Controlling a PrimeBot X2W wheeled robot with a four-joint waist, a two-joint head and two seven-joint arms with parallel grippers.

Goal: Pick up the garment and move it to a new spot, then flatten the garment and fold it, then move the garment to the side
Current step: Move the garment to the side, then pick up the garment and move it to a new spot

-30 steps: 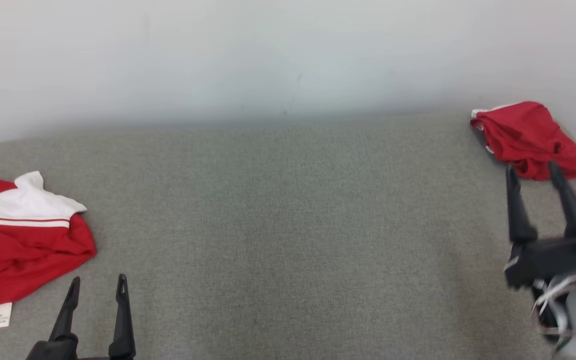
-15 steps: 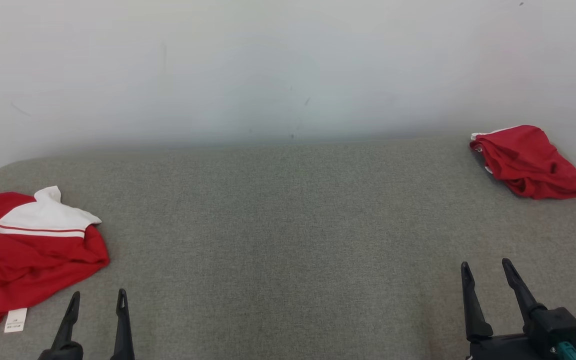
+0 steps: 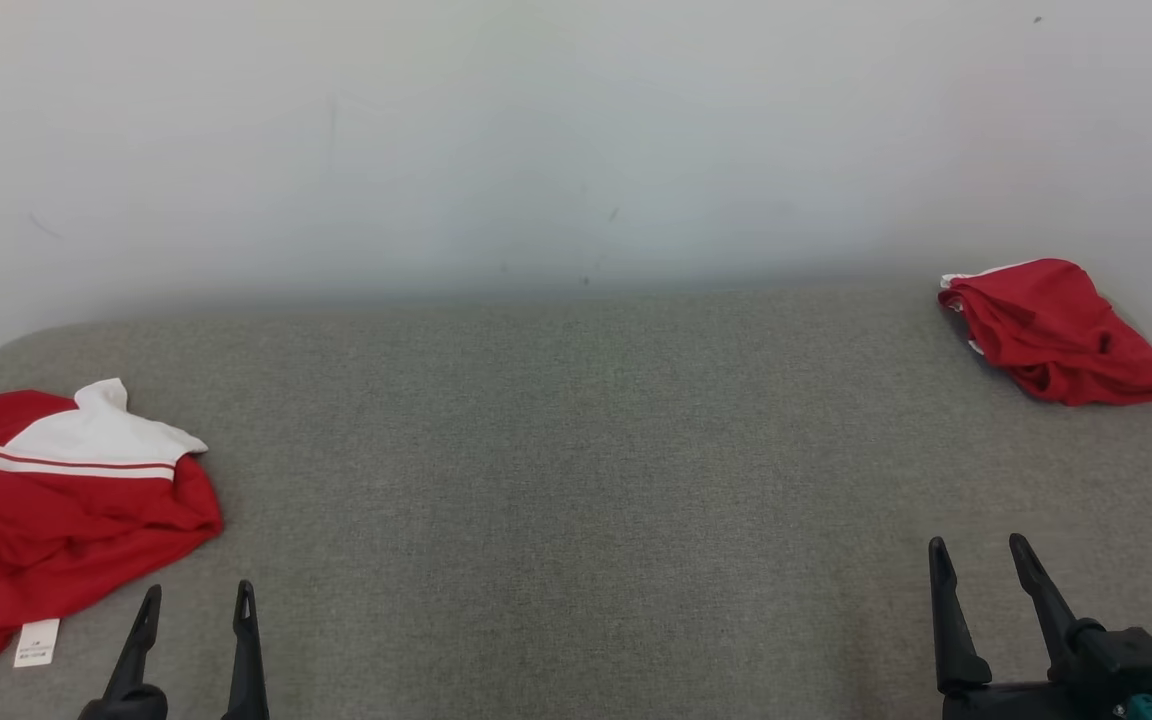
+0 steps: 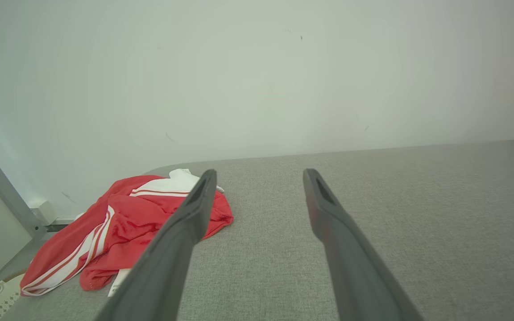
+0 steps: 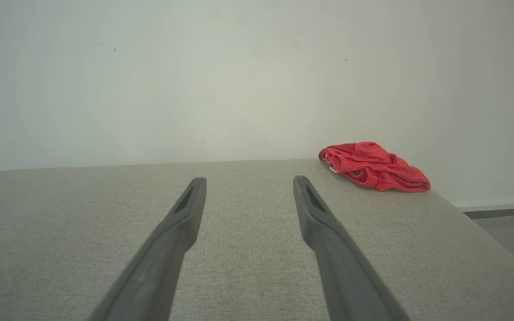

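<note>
A crumpled red and white garment (image 3: 86, 520) lies at the left end of the grey padded table (image 3: 576, 450), a white label at its near edge. My left gripper (image 3: 198, 590) stands open and empty just right of it near the front edge; in the left wrist view the garment (image 4: 141, 218) sits partly behind the left finger of that gripper (image 4: 260, 174). A bundled red garment (image 3: 1056, 335) rests at the far right corner. My right gripper (image 3: 978, 545) is open and empty near the front edge, well short of that red bundle (image 5: 373, 167), which shows beyond the gripper (image 5: 249, 180).
A pale wall runs along the table's far edge. The table's right edge drops to the floor (image 5: 507, 223) just past the red bundle. At the left end a metal frame post (image 4: 7, 196) stands beside the table.
My right gripper has drawn back from the red bundle to the table's front edge. The head view has shifted slightly. The left gripper and both garments have stayed put.
</note>
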